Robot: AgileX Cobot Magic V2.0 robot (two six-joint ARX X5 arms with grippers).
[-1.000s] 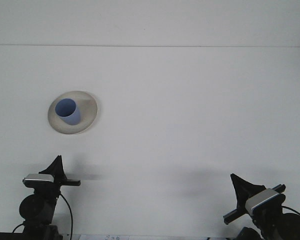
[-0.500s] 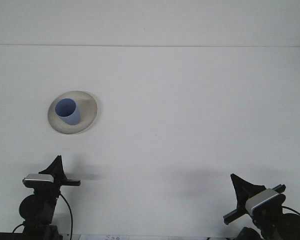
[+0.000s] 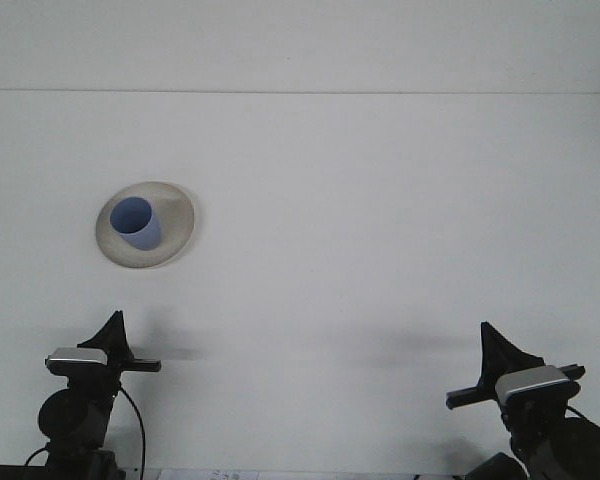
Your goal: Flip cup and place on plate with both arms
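Front view, looking forward over a plain white table [image 3: 380, 250] that fills most of the picture, with a thin dark line running across its far part. On the left half of the table, about midway between the near and far sides, lies a pale round plate [image 3: 170, 225]. A blue cup [image 3: 136, 222] stands on the plate, mouth up and open towards the viewer, set left of the plate's middle so that the bare part of the plate shows mostly on the right and below. Cup and plate touch; nothing else lies near them.

At the near edge, bottom left, the left gripper [image 3: 112, 332] sits low, showing as a dark pointed shape above a grey block with a short black bar sticking out to the right. Whether its fingers are spread or pressed together cannot be told from this angle. A black cable loops down beside its arm. It is well apart from the plate, which lies farther out over the table.

At the bottom right the right gripper [image 3: 502, 355] also shows as a dark point above a grey block, crossed by a tilted black bar. Its finger state likewise cannot be told. It holds nothing visible and is far from the cup.
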